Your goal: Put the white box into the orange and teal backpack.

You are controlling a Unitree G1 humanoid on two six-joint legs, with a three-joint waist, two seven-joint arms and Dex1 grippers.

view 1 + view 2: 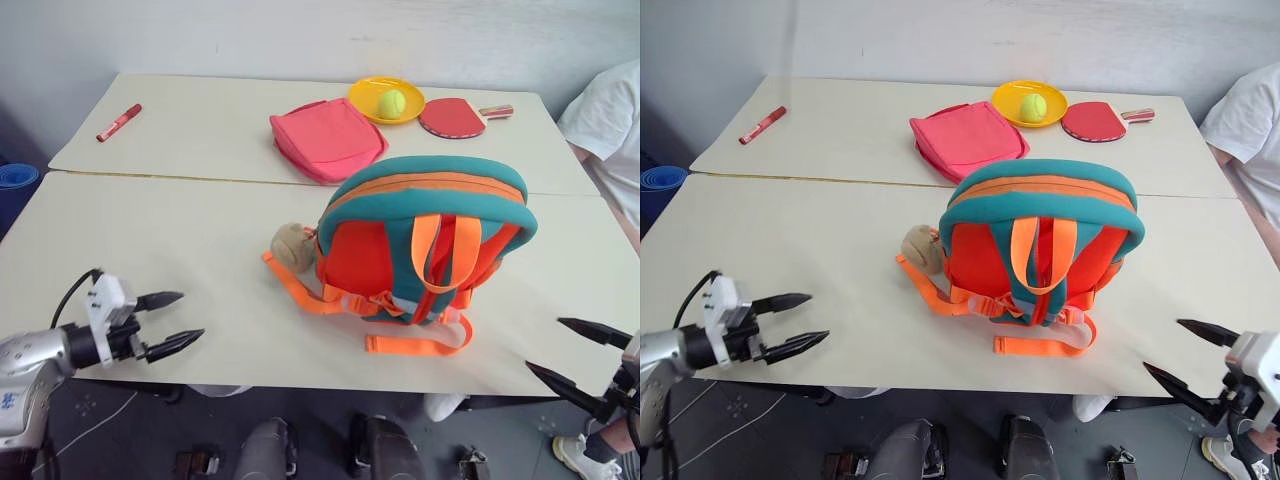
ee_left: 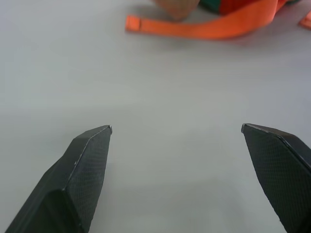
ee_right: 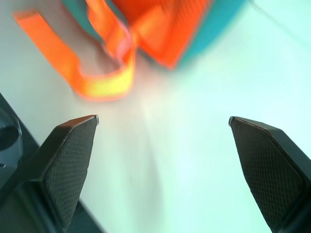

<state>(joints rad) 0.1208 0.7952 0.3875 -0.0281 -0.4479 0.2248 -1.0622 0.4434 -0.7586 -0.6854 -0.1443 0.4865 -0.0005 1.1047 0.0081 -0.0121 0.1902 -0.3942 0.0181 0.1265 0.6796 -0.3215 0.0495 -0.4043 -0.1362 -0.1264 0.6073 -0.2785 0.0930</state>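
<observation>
A: Since you asked where it is: backpack stands upright, mid-table, near the front edge, straps facing the camera. White box isn't visible.

B: Around it?

A: Tan plush touching its left side, loose orange strap trailing on the table in front. Behind it, apart: pink pouch, yellow plate with a ball, red paddle. Red marker far back left. Person in a white sleeve at the right edge.

B: Grippers?

A: Left gripper low at the front-left edge, pointing right toward the backpack, fingers wide, empty. Right gripper at the front-right corner, pointing left, fingers spread wide, empty. Both well apart from the backpack.
</observation>
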